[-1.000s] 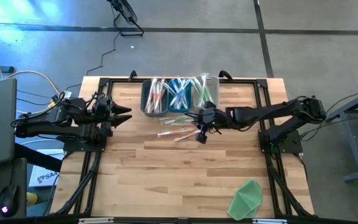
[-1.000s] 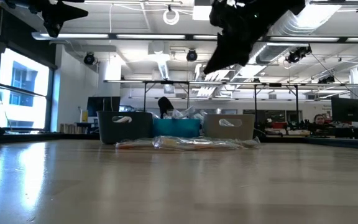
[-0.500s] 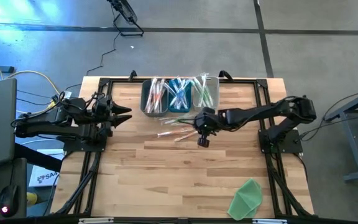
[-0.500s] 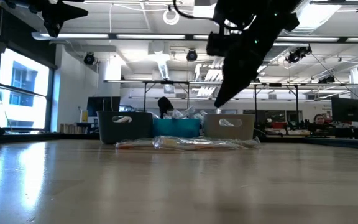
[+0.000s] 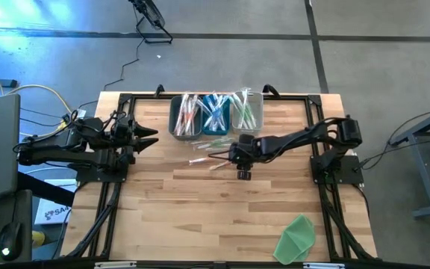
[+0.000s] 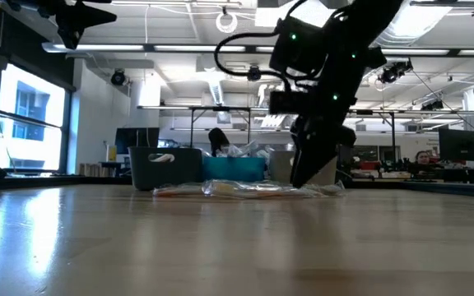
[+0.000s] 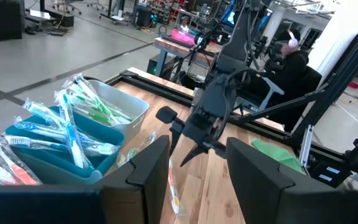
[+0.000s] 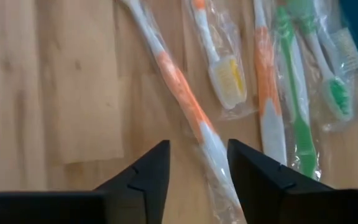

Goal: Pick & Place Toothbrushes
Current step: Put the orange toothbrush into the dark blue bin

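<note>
Several wrapped toothbrushes (image 5: pixel 209 155) lie loose on the wooden table in front of three bins. My right gripper (image 5: pixel 228 157) points steeply down just above them, open. In the right wrist view an orange-and-white toothbrush (image 8: pixel 182 87) runs slantwise between its two fingers (image 8: pixel 148 171); I cannot tell whether they touch it. Beside it lie an orange brush with yellow bristles (image 8: pixel 219 59), another orange one (image 8: pixel 269 99) and a green one (image 8: pixel 297 112). In the low view the right gripper (image 6: pixel 301 177) hangs right over the pile (image 6: pixel 237 190). My left gripper (image 5: pixel 152 138) waits open and level, raised at the table's left.
A grey bin (image 5: pixel 185 118), a teal bin (image 5: pixel 215 119) and a pale bin (image 5: pixel 247 112) full of toothbrushes stand at the far middle. A green folded sheet (image 5: pixel 297 237) lies near the front right corner. Bare wood spreads across the near half. A person (image 7: pixel 294 59) sits beyond the table.
My right gripper has sunk toward the loose toothbrushes and tipped to point more steeply down, shifting slightly toward the table's front. The toothbrushes lie as before.
</note>
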You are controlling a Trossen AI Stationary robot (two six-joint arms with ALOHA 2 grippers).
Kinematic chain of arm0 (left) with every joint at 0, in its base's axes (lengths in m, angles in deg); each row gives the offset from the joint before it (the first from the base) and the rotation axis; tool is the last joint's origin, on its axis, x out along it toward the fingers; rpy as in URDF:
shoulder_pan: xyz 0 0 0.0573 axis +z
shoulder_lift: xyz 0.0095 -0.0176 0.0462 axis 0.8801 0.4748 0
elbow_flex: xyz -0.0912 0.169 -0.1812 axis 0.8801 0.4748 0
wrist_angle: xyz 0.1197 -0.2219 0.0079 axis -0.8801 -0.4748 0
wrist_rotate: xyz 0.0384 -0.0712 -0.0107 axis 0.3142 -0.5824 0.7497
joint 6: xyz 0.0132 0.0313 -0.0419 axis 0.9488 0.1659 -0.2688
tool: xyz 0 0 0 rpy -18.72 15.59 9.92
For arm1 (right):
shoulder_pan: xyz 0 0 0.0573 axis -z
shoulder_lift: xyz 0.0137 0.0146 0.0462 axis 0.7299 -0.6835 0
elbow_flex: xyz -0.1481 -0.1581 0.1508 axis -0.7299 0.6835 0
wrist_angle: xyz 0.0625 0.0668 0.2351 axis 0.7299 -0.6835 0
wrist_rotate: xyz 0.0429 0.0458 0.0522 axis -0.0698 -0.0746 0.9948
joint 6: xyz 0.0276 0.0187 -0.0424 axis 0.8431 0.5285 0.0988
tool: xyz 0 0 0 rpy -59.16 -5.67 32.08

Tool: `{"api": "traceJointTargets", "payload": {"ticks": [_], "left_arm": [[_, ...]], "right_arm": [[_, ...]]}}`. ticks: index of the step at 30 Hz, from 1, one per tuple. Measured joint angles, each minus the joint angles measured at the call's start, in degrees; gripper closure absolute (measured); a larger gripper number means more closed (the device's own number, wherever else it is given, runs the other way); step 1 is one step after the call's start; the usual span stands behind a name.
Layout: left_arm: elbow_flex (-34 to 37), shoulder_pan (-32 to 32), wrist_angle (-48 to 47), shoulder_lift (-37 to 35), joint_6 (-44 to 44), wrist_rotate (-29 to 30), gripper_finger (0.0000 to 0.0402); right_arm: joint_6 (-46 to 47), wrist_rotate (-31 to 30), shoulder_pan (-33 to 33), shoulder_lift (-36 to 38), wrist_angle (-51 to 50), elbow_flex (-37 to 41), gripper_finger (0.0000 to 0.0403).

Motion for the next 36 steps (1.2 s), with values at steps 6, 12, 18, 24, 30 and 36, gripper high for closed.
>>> {"api": "traceJointTargets", "payload": {"ticks": [6, 12, 18, 24, 30, 36], "left_arm": [[0.0, 0.0, -0.24, 0.0, 0.0, 0.0, 0.0245], [0.0, 0.0, -0.39, 0.0, 0.0, 0.0, 0.0245], [0.0, 0.0, -0.41, 0.0, 0.0, 0.0, 0.0245], [0.0, 0.0, -0.41, 0.0, 0.0, 0.0, 0.0245], [0.0, 0.0, -0.41, 0.0, 0.0, 0.0, 0.0245], [0.0, 0.0, -0.43, 0.0, 0.0, 0.0, 0.0245]], "right_arm": [[-0.85, -1.35, 0.36, -2.72, 0.85, 0.0, 0.0249], [-1.17, -0.54, 0.44, -3.87, 1.44, -0.11, 0.0261], [-1.66, 1.38, 0.46, -3.94, 1.31, -0.11, 0.0292], [-3.01, 2.49, 0.42, -3.97, 1.23, -0.11, 0.0341], [-4.77, 4.32, -0.03, -3.98, 1.11, -0.11, 0.0387], [-8.08, 4.57, -1.57, -3.8, 1.25, -0.06, 0.0383]]}}
